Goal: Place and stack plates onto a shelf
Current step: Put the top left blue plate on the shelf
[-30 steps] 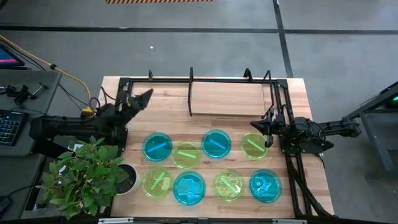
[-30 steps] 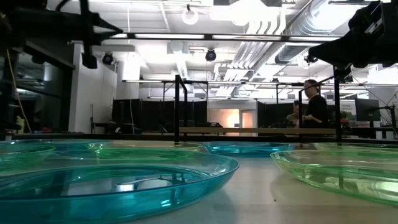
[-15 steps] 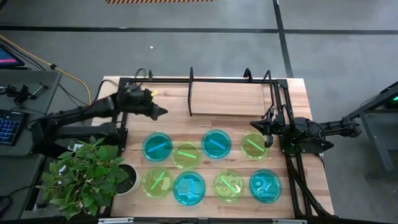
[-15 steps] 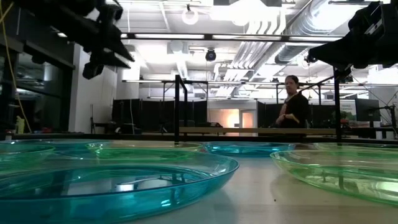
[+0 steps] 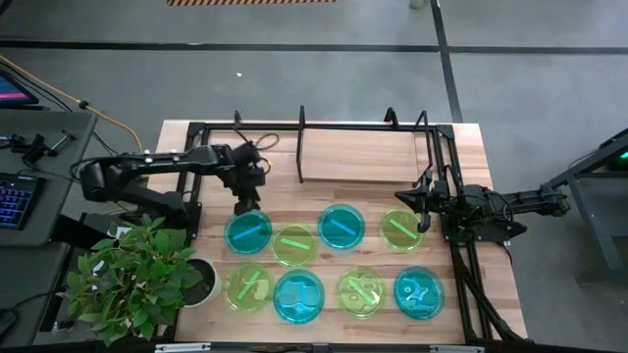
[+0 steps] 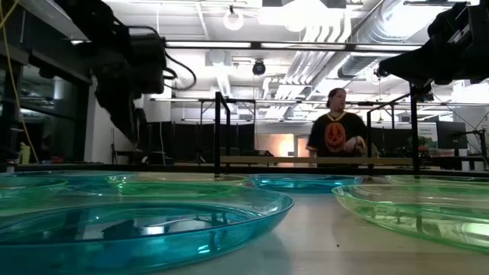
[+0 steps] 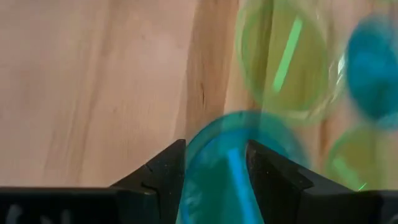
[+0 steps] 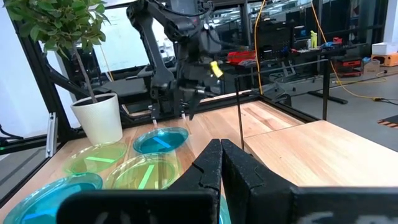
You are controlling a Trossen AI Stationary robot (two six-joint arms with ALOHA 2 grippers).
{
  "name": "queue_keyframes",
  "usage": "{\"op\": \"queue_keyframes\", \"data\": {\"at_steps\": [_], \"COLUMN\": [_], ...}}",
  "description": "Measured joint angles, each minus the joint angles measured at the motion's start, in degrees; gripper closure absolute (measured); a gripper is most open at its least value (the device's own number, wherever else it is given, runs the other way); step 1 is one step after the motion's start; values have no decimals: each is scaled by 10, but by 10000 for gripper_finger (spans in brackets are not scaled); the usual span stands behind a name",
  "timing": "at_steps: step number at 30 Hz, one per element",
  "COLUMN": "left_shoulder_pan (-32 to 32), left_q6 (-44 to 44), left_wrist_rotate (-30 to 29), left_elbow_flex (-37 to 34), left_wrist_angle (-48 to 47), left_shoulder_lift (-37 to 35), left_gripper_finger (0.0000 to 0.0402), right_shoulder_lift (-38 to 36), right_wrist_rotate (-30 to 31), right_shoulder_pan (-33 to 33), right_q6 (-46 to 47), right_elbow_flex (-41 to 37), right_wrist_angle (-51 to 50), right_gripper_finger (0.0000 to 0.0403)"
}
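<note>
Eight round plates lie flat on the wooden table in two rows, alternating blue and green. My left gripper [image 5: 242, 204] points down, open, just above the far rim of the far-left blue plate [image 5: 248, 232]; in the left wrist view its fingers stand one at the left edge of that plate [image 7: 217, 180] and one over it, without touching it. My right gripper [image 5: 424, 208] is shut and waits by the far-right green plate [image 5: 400, 228]. The shelf [image 5: 363, 126], a rack of black rods, stands along the table's far side.
A potted plant [image 5: 147, 279] stands at the table's near left corner. Black frame rods [image 5: 461, 265] run along the right edge. Bare wood lies between the plates and the shelf. A person [image 6: 336, 137] stands in the room beyond the table.
My left gripper has swung from the table's far left corner toward the right and the near edge, tipped to point down, come low over the far-left blue plate, and opened. The plates have not moved.
</note>
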Motion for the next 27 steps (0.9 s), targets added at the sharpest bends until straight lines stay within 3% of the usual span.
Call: {"op": "queue_keyframes", "data": {"at_steps": [5, 10, 27], "left_shoulder_pan": [-32, -52, -67], "left_q6": [107, 151, 160], "left_wrist_rotate": [-51, -107, -102], "left_elbow_flex": [0, 0, 2], "left_wrist_angle": [9, 34, 32], "left_shoulder_lift": [55, 87, 149], "left_gripper_finger": [245, 245, 246], "right_shoulder_lift": [0, 0, 0], "right_wrist_rotate": [0, 0, 0], "right_shoulder_pan": [0, 0, 0], "right_q6": [0, 0, 0], "right_elbow_flex": [0, 0, 0], "right_wrist_angle": [-6, -15, -16], "right_gripper_finger": [402, 402, 402]}}
